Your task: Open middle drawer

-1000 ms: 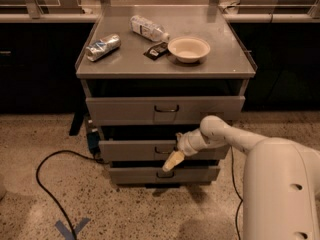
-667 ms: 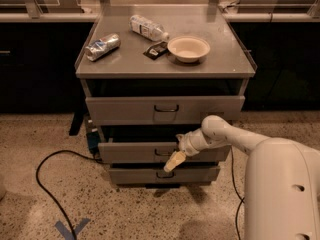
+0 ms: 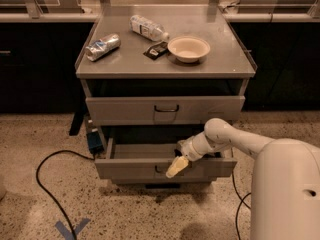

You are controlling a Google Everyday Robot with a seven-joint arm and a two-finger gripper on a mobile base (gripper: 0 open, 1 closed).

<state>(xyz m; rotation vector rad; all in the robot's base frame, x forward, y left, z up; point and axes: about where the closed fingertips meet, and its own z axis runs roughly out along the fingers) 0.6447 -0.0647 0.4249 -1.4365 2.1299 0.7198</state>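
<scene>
camera view is showing the grey metal middle drawer point(image 3: 125, 169) standing pulled out toward the near side, below the grey metal bench point(image 3: 225, 54), its shallow tray showing. the pale gripper point(image 3: 176, 167) is resting against the drawer's front panel beside the small dark handle point(image 3: 160, 170); how far open it is, or whether it is holding anything, cannot be told.

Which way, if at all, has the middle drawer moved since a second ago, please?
Yes. The middle drawer has slid further out toward the camera, relative to the top drawer; the gripper is at its front.
</scene>
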